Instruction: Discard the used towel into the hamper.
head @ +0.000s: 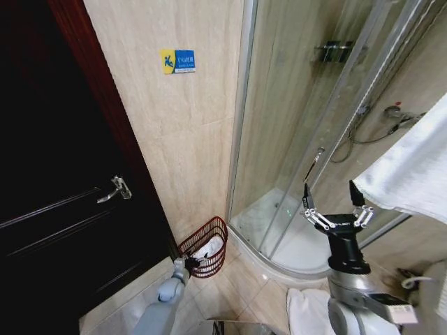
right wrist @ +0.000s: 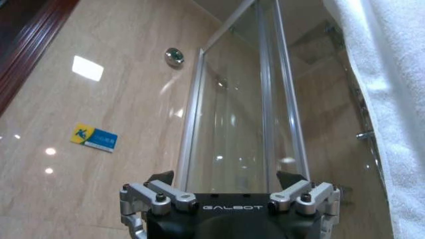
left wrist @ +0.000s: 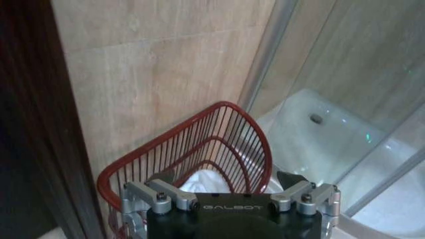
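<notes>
- Where the tiled wall meets the curved base of the shower enclosure (head: 307,139), the hamper (head: 204,246) stands on the floor, a reddish-brown wire basket, just beside the dark wooden door (head: 56,195).
- Inside the hamper lies the white towel (head: 208,248), bunched low against the wires; the left wrist view shows it as a pale heap (left wrist: 206,180) behind the ribs of the hamper (left wrist: 219,134).
- The left gripper (head: 187,264) is lowered at the hamper's near rim, touching or almost touching the wire; I cannot tell which.
- In the left wrist view its fingers (left wrist: 292,179) stand spread wide apart, with nothing between them, and the towel sits beyond them inside the basket.
- The right gripper (head: 334,202) is raised well apart from the hamper, in front of the shower glass, pointing upward.
- Its fingers (head: 357,194) are also spread wide and hold nothing; the right wrist view shows the same gap between the fingers (right wrist: 292,178).
- A second white towel (head: 412,174) hangs at the right edge of the head view, close to the right gripper but not touching it.
- A blue and yellow sign (head: 177,61) is fixed to the beige wall above the hamper.
- The silver door handle (head: 116,188) sits on the dark door.
</notes>
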You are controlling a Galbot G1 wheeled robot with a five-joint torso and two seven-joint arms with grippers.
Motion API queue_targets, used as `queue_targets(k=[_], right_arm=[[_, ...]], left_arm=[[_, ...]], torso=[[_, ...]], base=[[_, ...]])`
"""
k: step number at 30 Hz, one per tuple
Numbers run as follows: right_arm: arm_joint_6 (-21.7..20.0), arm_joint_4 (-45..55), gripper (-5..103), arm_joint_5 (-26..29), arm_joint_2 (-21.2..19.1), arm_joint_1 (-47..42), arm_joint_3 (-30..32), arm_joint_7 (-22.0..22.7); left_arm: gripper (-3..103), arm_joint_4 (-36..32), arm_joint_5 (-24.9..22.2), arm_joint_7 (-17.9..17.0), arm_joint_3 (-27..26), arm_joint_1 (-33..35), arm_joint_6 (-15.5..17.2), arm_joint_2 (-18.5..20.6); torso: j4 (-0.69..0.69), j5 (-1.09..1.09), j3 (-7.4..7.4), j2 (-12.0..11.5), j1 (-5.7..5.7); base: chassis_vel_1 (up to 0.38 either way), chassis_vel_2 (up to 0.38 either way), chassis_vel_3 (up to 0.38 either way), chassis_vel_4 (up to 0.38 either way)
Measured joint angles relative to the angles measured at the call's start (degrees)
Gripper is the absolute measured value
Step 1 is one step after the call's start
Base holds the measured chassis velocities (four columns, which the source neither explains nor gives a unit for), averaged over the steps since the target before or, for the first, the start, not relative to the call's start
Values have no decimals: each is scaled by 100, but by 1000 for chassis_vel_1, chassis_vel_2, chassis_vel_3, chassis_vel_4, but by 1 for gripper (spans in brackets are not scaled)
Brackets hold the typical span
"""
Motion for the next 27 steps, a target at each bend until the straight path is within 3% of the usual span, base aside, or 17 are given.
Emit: queue_targets(k=[2, 6, 9, 13, 16, 27], right_arm=[[-83, 47, 100, 94, -14, 74, 34, -139], [-96, 84, 100, 101, 59, 68, -15, -169], [-141, 113, 100, 133, 83, 91, -28, -171], [-213, 119, 100, 218, 60, 128, 10, -118], [-265, 116, 100, 245, 34, 137, 30, -71], [-485, 130, 100, 284, 21, 265, 60, 112]], left_arm=[[100, -597, 38, 140, -352, 364, 62, -155], [100, -1046, 53, 184, -553, 648, 73, -316], [100, -1511, 562, 243, -778, 1004, 53, -443], [100, -2172, 864, 402, -980, 1344, 77, -487], [100, -2588, 890, 424, -1093, 1479, 119, -499], [99, -4371, 775, 400, -1308, 2065, 754, -509]], torso=[[1, 3, 0, -1, 0], [-1, 1, 0, -1, 0], [1, 1, 0, -1, 0], [1, 2, 0, -1, 1], [1, 1, 0, -1, 0], [2, 1, 0, -1, 1]], base=[[0, 0, 0, 0], [0, 0, 0, 0], [0, 0, 0, 0], [0, 0, 0, 0], [0, 0, 0, 0], [0, 0, 0, 0]])
